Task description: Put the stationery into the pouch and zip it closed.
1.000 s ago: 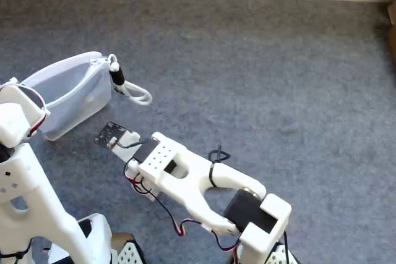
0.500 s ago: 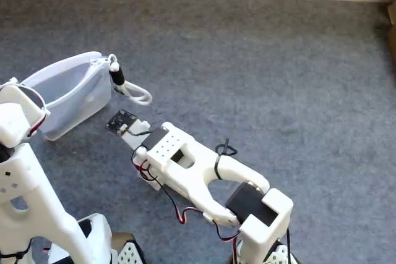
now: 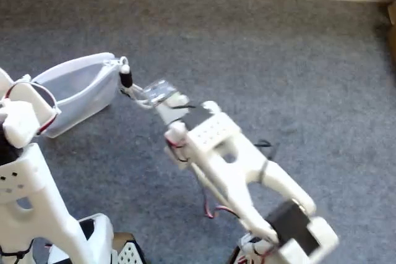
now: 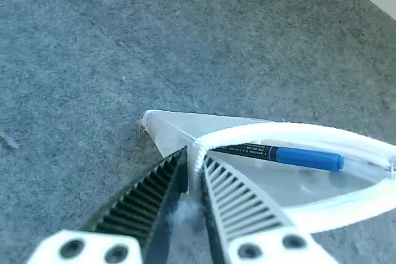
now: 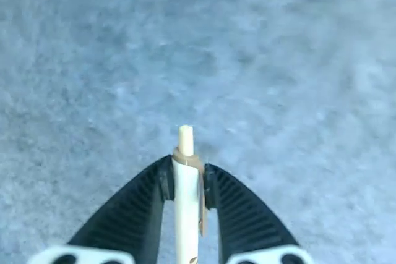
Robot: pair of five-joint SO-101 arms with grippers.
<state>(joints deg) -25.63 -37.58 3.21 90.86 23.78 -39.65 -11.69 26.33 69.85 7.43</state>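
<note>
Right gripper point(image 5: 186, 168) clamps a pen point(image 5: 186, 199) — seemingly cream — tip jutting beyond; left gripper point(image 4: 193, 156) pinches pouch point(image 4: 272, 130).

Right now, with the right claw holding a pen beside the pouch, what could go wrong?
1. The right claw sits over bare floor, not over the mouth of the pouch; the pen could snag on the zipper pull.
2. The left claw pinches just the rim; a push might tug it free.
3. The blue pen inside lies near the mouth and might get nudged out.
</note>
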